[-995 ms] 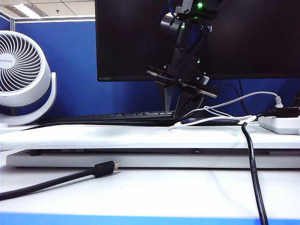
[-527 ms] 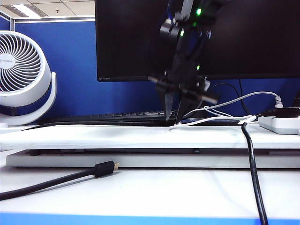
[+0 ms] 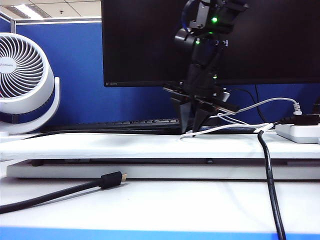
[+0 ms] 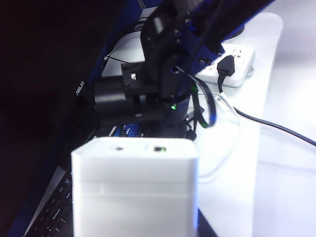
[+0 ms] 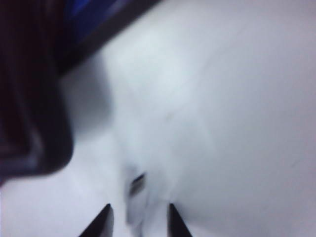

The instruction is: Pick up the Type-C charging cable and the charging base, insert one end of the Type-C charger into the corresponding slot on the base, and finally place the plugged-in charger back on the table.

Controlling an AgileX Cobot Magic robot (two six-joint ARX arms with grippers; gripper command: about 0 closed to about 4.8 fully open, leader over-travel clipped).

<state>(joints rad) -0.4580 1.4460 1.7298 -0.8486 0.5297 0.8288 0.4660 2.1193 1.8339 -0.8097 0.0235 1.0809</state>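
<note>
key relation: plug end of Type-C charging cable (image 5: 137, 185) lies just ahead of the right end effector (image 5: 139, 219), roughly centred btwn its two dark fingertips (image 5: 102, 220); blurred, so contact can't be told.
cable axis: in ext view the Type-C charging cable (image 3: 225, 128) runs about level along the raised board, from the end effector out toward the power strip (image 3: 299, 131) at the right edge; loose loops behind.
right end effector: ext view (image 3: 190, 131) — pointing down, tips at or just above the board beside the cable's near end. Jaws apart, released, nothing gripped.
left end effector: not visible in its own wrist view; the charging base (image 4: 134, 190) fills the near field, square and steady, socket face (image 4: 159, 148) in view at its top edge. Reads as grasping the charging base, but fingers hidden; not seen in ext view.
nearer arm: right, clearly — left is occupied w/ the base and looks across at the right arm (image 4: 163, 84).
step (judgement): right is set for closing on the plug end; base already up, cable not yet.
surface: table (image 3: 100, 145) white, flat, smooth; thin cable on it gives little height to pinch, plug may slide.
room: tight at back — monitor (image 3: 140, 40) and keyboard (image 3: 130, 122) just behind; thick black cable (image 3: 269, 175) crosses front right; black gold-tipped plug (image 3: 112, 179) lower front, well apart; fan (image 3: 25, 80) far left.
risk: grabbing cable off-axis, so plug tilts for the later insert.
</note>
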